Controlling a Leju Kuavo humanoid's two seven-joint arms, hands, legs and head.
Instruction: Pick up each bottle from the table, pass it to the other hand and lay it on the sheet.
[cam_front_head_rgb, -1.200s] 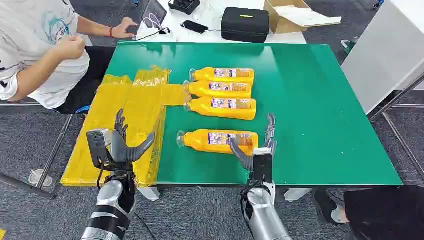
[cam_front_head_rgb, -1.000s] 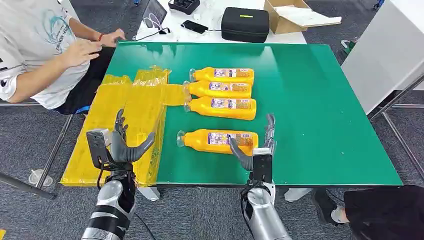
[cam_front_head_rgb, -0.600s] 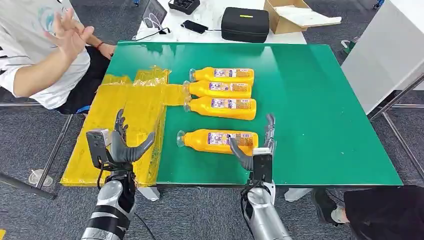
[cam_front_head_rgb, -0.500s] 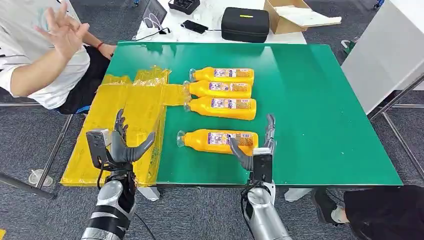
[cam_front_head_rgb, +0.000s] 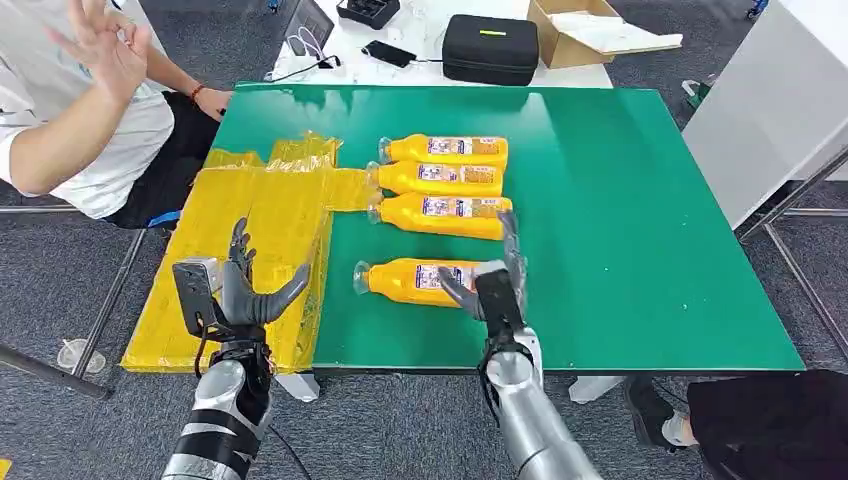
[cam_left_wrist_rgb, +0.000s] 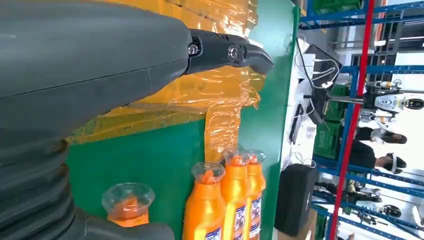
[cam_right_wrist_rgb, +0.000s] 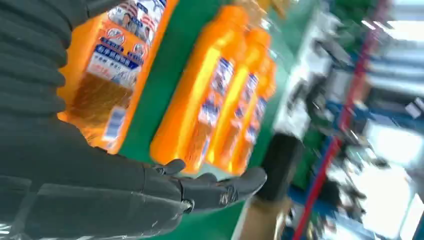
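Left hand (cam_front_head_rgb: 243, 290) hangs open over the crinkled yellow plastic sheet (cam_front_head_rgb: 270, 225), holding nothing.
Right hand (cam_front_head_rgb: 486, 284), fingers spread, sits over the base end of the nearest orange juice bottle (cam_front_head_rgb: 412, 280), lying on the green table (cam_front_head_rgb: 640, 230); whether it touches, I can't tell. Three more orange bottles (cam_front_head_rgb: 445, 182) lie just beyond, side by side.

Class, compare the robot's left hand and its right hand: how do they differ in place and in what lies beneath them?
The left hand hovers over the yellow sheet at the table's edge; the right hand reaches over the nearest bottle on the green table. The left hand is apart from every bottle; the right hand's fingers straddle one. Both are open and hold nothing.
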